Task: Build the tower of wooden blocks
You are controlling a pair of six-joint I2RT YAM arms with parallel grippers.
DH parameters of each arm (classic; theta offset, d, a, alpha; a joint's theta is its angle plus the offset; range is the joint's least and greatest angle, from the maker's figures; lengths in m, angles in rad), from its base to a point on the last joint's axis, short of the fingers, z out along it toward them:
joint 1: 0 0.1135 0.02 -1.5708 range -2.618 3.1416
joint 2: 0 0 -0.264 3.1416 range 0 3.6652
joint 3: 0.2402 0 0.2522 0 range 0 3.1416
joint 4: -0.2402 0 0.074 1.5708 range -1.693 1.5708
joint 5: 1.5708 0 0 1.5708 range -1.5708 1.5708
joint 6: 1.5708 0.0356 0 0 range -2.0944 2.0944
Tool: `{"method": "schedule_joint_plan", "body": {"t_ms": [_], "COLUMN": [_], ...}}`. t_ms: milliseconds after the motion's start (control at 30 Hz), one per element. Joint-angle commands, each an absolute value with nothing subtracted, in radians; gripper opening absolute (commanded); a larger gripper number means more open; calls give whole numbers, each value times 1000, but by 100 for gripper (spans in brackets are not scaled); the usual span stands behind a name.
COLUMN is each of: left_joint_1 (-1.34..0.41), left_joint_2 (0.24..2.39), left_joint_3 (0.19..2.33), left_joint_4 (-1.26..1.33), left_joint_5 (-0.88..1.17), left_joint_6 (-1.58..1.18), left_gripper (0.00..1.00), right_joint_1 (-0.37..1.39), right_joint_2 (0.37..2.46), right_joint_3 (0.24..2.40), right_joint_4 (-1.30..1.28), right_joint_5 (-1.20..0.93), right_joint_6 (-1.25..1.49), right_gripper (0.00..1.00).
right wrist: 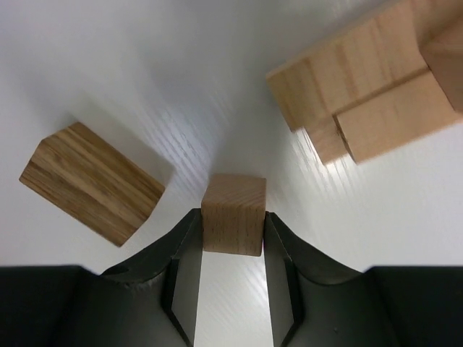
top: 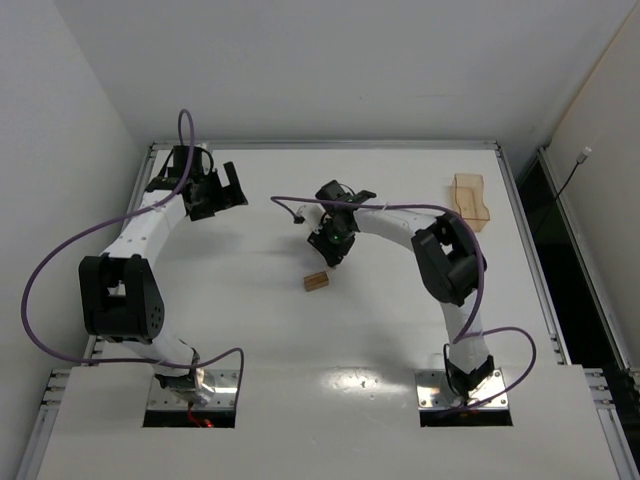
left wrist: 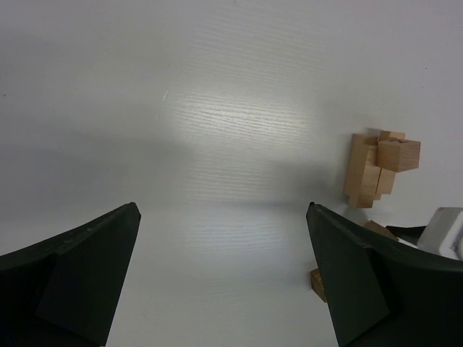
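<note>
My right jaws pinch a small pale wooden cube (right wrist: 233, 213) beside the partly built wooden-block tower (right wrist: 362, 79) on the white tabletop (right wrist: 108, 58). A darker wooden block (right wrist: 90, 184) lies loose, and my left jaws stand wide, empty.

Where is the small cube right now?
In the right wrist view, the small cube sits between the right gripper's fingertips, with the tower up and right of it and a loose block to its left.

2 single blks (right wrist: 90, 184) – 1 tower (right wrist: 376, 72), 1 tray (top: 469, 203).
</note>
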State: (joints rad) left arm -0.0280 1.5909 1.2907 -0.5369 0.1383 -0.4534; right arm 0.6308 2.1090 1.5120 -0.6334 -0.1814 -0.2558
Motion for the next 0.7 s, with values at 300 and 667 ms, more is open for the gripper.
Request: {"method": "schedule_joint_plan", "body": {"t_ms": [300,667], "left_joint_1": [-37,-37], "left_joint_2": [1559,1540], "left_joint_3": [1273,1273], "left_joint_4": [-503,-503], "left_joint_5": [137,118], "left_joint_6": [-485,-485], "left_gripper": [99,99], "right_joint_1": [689,707], "right_joint_2": [1807,1985], "right_joint_3": [1650,1756], "right_joint_4": [-702,-755], "right_joint_5": [58,153], "right_joint_6": [280,540], "right_gripper": [0,0]}}
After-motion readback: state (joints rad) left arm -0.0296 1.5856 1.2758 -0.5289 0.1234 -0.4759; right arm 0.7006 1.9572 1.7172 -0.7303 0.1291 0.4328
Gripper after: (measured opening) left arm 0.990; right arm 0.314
